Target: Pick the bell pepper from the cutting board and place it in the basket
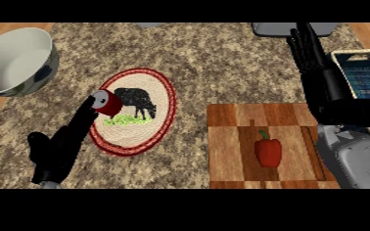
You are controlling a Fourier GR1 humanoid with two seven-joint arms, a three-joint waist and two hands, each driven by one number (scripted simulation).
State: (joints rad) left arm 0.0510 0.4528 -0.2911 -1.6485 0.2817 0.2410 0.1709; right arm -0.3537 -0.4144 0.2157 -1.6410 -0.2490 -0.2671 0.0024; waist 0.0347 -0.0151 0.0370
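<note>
A red bell pepper (268,151) with a green stem lies on the wooden cutting board (231,142) at the lower right. My right hand (325,90) is open with its fingers pointing away, above the board's far right corner and to the right of the pepper, not touching it. The basket (356,73) shows at the right edge, partly hidden behind that hand. My left hand (57,149) is at the lower left, closed around a red can (108,103).
A round plate (162,127) with a red rim and a black cow picture lies in the middle, with the red can over its left edge. A pale bowl (22,61) stands at the far left. A grey object (278,28) sits at the back.
</note>
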